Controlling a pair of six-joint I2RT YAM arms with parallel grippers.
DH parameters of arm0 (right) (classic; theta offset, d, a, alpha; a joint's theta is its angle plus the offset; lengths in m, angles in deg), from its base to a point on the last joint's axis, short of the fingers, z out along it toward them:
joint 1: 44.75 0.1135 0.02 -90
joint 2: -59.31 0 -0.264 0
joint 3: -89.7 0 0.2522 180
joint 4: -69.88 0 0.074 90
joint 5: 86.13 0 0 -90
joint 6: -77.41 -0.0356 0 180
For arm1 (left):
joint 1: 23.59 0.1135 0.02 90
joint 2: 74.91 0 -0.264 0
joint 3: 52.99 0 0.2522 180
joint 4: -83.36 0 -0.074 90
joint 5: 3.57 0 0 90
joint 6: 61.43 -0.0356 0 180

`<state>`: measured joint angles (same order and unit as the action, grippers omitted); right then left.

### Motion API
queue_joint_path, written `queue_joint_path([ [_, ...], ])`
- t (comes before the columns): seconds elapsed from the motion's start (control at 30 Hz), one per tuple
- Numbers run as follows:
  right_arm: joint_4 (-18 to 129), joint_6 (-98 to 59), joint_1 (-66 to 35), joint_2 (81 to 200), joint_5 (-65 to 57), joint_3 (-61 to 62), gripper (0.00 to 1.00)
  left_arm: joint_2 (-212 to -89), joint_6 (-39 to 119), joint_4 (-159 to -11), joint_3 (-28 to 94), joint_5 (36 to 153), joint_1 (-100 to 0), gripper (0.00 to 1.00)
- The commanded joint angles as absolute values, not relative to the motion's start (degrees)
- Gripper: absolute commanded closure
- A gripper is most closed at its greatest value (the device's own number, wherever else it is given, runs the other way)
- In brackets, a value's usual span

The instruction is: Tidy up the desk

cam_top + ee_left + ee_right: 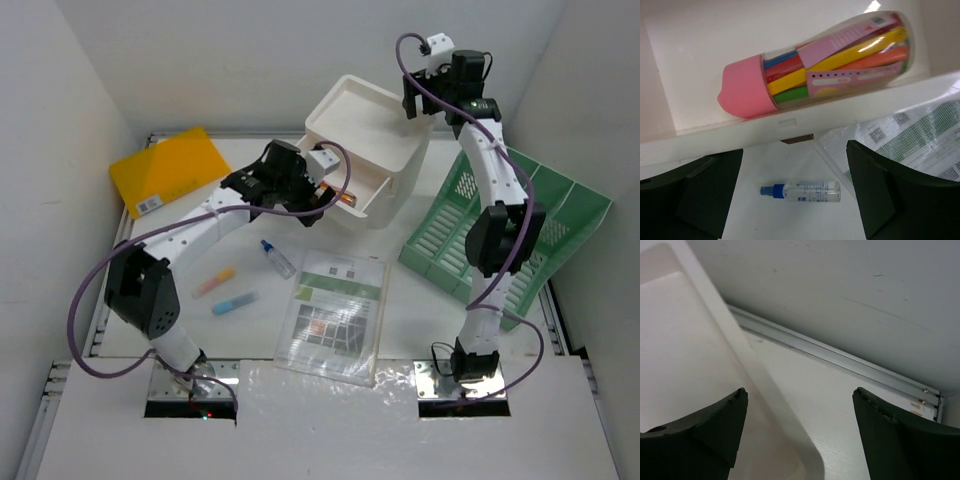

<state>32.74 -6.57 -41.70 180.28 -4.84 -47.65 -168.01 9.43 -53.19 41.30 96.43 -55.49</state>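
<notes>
Now the case (815, 60) lies in the drawer (700, 137); our left pincer (795, 165) and right pincer (797, 405) gape empty; closing the drawer likely next.

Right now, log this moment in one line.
left end effector: open, at drawer | drawer: open, marker case inside | right end effector: open, over box rim
</notes>
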Motion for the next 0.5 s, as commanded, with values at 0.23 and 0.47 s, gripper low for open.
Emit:
queue_joint_path([
  [0.23, 28.44, 6.83, -40.97, 182.18, -12.56, -47.46, 0.36, -173.25, 12.31, -59.24, 46.37, 88.89, -57.34, 0.41],
  [0.47, 26.68, 11.40, -40.97, 182.36, -15.90, -45.44, 0.60, -177.12, 11.25, -56.86, 51.65, 92.05, -57.51, 0.64],
])
